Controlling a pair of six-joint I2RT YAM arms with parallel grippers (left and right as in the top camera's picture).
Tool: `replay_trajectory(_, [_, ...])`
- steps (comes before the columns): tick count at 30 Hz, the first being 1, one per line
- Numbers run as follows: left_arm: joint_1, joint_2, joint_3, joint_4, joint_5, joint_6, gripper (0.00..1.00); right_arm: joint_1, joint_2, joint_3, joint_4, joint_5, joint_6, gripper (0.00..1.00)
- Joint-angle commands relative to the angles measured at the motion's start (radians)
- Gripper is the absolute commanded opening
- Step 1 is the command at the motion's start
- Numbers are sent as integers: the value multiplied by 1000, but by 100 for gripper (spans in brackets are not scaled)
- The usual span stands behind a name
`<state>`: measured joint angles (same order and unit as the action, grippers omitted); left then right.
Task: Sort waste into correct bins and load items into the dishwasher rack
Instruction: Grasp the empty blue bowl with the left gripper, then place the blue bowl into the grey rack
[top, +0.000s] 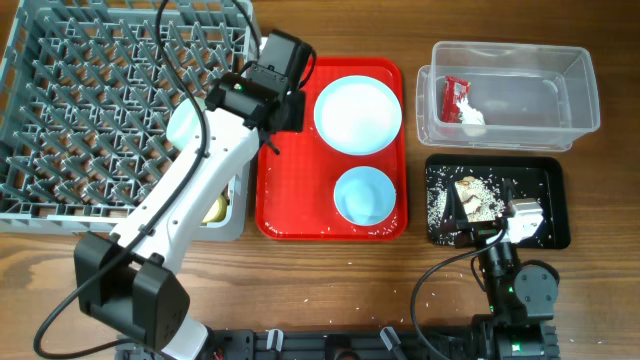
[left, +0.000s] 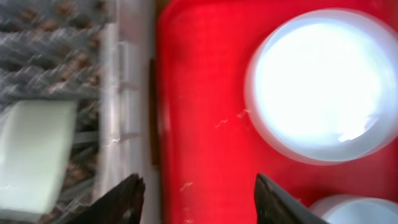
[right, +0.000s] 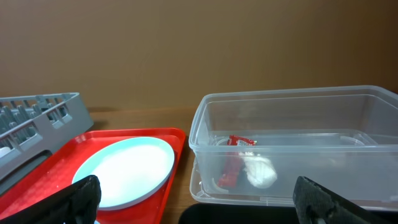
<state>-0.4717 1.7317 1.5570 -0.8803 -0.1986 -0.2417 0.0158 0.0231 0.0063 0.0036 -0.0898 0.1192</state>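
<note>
right of the red tray (top: 290, 195), wrapper (top: 455, 97) and tissue (top: 472, 117) lie in the clear tub (top: 590, 100), scraps (top: 478, 195) in the black tray (top: 552, 178). plate (top: 358, 113) and bowl (top: 364, 194) sit on it, unracked; left fingers (left: 124, 202) and right fingers (right: 78, 202) gape empty.

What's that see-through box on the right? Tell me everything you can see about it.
The clear tub is a rectangular, see-through plastic box with rounded corners and a flared rim. It stands upright and open-topped on the wooden table, right of the red tray and on the far side of the black tray. At its left end lie a red wrapper and a crumpled white tissue, touching; the rest of its floor is bare. A second clear lip shows beneath it, perhaps a lid.
</note>
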Motion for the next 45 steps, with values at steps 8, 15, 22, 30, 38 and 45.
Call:
replay_trajectory(8, [-8,395,13,313,161,-181,45,-4,0,-1,3,-12,14,100])
replay_trajectory(15, [5,447,14,269,168,-186,4,-4,0,-1,3,-12,15,100])
replay_trajectory(22, [45,318,14,99,188,-185,100,-4,0,-1,3,-12,14,100])
replay_trajectory(30, [-90,201,14,-196,447,-129,54,-4,0,-1,3,-12,14,100])
replay_trajectory(38, [-231,220,-99,-147,216,-251,44,-4,0,-1,3,-12,14,100])
replay_trajectory(45, [-226,239,-151,-50,216,-261,4,-4,0,-1,3,-12,15,100])
